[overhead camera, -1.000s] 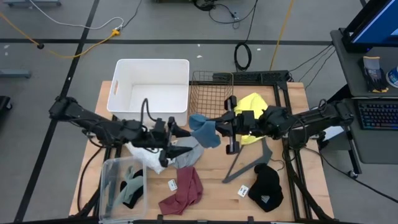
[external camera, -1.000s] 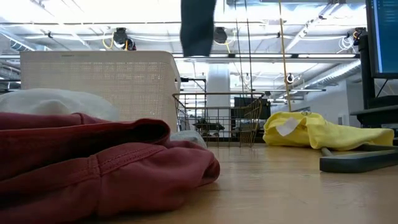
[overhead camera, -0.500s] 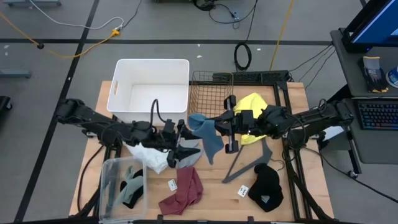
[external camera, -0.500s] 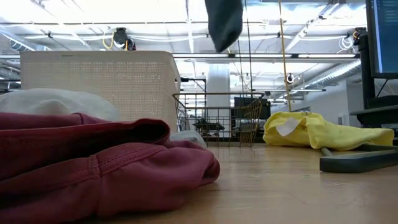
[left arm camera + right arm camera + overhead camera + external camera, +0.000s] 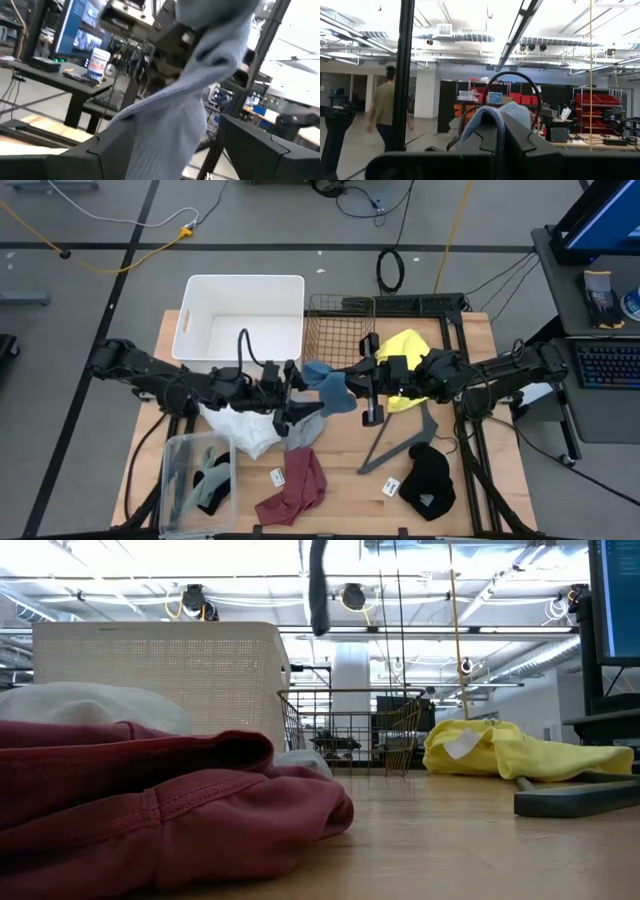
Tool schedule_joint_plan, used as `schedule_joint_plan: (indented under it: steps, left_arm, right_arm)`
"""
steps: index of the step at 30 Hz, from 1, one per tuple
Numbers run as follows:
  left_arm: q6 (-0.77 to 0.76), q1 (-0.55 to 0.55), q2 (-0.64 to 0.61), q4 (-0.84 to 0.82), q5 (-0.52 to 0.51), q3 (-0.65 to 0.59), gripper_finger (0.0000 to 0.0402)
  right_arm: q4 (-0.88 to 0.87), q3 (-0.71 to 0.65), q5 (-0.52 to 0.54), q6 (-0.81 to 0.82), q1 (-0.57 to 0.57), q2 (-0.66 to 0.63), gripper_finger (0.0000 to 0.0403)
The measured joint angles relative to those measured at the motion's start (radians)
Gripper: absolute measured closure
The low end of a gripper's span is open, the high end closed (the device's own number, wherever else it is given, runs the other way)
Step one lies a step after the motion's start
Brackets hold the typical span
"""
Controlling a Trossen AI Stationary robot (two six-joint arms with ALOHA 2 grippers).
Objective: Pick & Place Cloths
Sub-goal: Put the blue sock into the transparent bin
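A teal-blue cloth (image 5: 325, 388) hangs in the air over the table's middle, held by my right gripper (image 5: 347, 385), which is shut on it. Its lower end shows as a dark strip (image 5: 318, 585) in the low view. My left gripper (image 5: 298, 402) is open right beside it. In the left wrist view its fingers (image 5: 250, 145) stand on either side of the hanging cloth (image 5: 175, 125). White (image 5: 240, 430) and grey (image 5: 305, 430) cloths lie below the left gripper. Maroon (image 5: 295, 485), black (image 5: 430, 480) and yellow (image 5: 405, 355) cloths rest on the table. My right gripper pinches a bunched fold at the teal-blue cloth's top (image 5: 490, 117) between its two fingers, coming level from the table's right. The cloth is lifted clear of the table and hangs slack below the fingers.
A white bin (image 5: 195, 300) and a wire basket (image 5: 340, 330) stand at the far side. A clear bin (image 5: 175, 470) at the near left holds a greyish cloth. A dark grey hanger (image 5: 400, 442) lies right of centre. A person (image 5: 382, 107) walks in the room beyond.
My left gripper has moved toward the table's right, up to the hanging teal-blue cloth, and now has a finger on either side of it. The cloth swung toward the right and back while my right gripper kept its hold.
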Motion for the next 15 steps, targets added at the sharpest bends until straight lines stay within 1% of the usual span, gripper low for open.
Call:
schedule_joint_plan:
  steps: [5,8,10,15]
  left_arm:
    - [-0.001,0.014,0.000,0.001,0.008,0.000,0.0110]
    - [0.012,0.014,0.000,0.000,0.008,0.000,0.0110]
    - [0.025,0.014,0.000,0.000,0.007,0.000,0.0110]
    - [0.025,0.013,0.000,0.015,0.009,0.000,0.0110]
  right_arm:
    - [0.033,0.006,0.000,0.001,-0.007,0.037,0.0403]
    - [0.036,0.029,-0.002,0.001,-0.012,0.066,0.0403]
    - [0.031,0.056,-0.027,0.001,-0.012,0.092,0.0403]
    - [0.025,0.114,-0.026,-0.031,-0.012,0.136,0.0403]
